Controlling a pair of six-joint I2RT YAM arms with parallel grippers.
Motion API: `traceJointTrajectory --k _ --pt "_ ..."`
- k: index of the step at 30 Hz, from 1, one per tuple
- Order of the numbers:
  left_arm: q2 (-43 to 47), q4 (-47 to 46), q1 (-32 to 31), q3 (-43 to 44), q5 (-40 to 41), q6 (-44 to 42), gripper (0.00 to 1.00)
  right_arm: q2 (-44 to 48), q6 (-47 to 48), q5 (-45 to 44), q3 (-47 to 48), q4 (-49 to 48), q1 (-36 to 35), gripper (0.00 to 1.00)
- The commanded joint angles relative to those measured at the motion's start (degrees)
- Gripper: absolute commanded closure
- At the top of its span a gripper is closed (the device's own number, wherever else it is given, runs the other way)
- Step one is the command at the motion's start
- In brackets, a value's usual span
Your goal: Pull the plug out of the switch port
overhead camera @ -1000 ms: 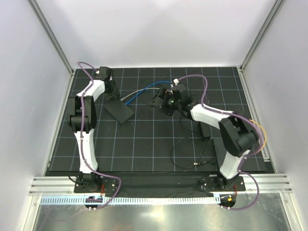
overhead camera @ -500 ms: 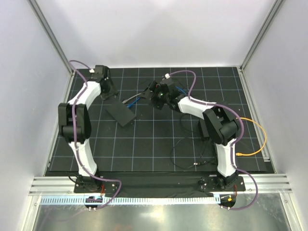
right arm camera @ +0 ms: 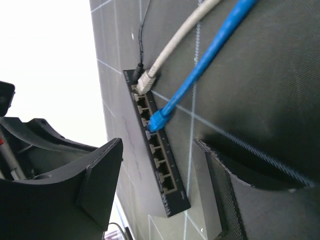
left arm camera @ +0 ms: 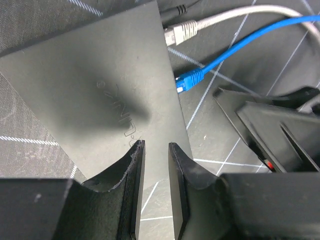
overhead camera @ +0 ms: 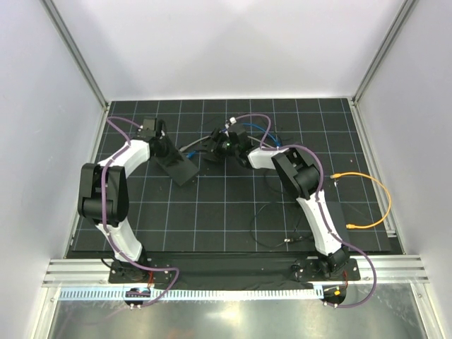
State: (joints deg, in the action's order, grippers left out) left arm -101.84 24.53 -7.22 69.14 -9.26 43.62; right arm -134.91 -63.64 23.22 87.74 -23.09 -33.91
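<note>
The switch (overhead camera: 178, 166) is a flat dark box at the back left of the mat. A grey plug (right arm camera: 145, 80) and a blue plug (right arm camera: 159, 120) sit in its port row (right arm camera: 162, 165). My left gripper (overhead camera: 161, 145) hovers over the switch's top face (left arm camera: 95, 85). Its jaws stand a narrow gap apart with nothing between them. The blue plug (left arm camera: 190, 79) and grey plug (left arm camera: 182, 30) show at the switch's edge. My right gripper (overhead camera: 213, 148) is wide open and empty. It faces the port side, a short way from the blue plug, touching nothing.
The grey cable (overhead camera: 192, 146) and blue cable (overhead camera: 268, 141) run from the switch to the back right. An orange cable (overhead camera: 371, 201) loops near the right edge. A thin black wire (overhead camera: 272, 229) lies on the mat in front of the right arm.
My left gripper has moved nearer, over the switch. My right gripper has moved down and a little left to the switch's port side.
</note>
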Motion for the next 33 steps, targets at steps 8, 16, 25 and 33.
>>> traceJointTrajectory --k 8,16,25,33 --pt "1.2 -3.5 -0.9 0.0 0.4 -1.2 0.78 -4.2 -1.5 2.9 8.0 -3.3 -0.7 0.46" --pt "0.9 -1.6 -0.7 1.1 2.8 -2.0 0.87 -3.8 -1.4 0.8 6.9 -0.6 -2.7 0.48" --pt "-2.1 0.2 -0.4 2.0 3.8 -2.9 1.00 -5.3 -1.9 -1.9 8.3 3.2 -4.0 0.51" --pt "-3.6 1.0 -0.5 2.6 3.7 -2.9 1.00 -5.6 -3.4 -3.5 8.4 4.1 -4.1 0.54"
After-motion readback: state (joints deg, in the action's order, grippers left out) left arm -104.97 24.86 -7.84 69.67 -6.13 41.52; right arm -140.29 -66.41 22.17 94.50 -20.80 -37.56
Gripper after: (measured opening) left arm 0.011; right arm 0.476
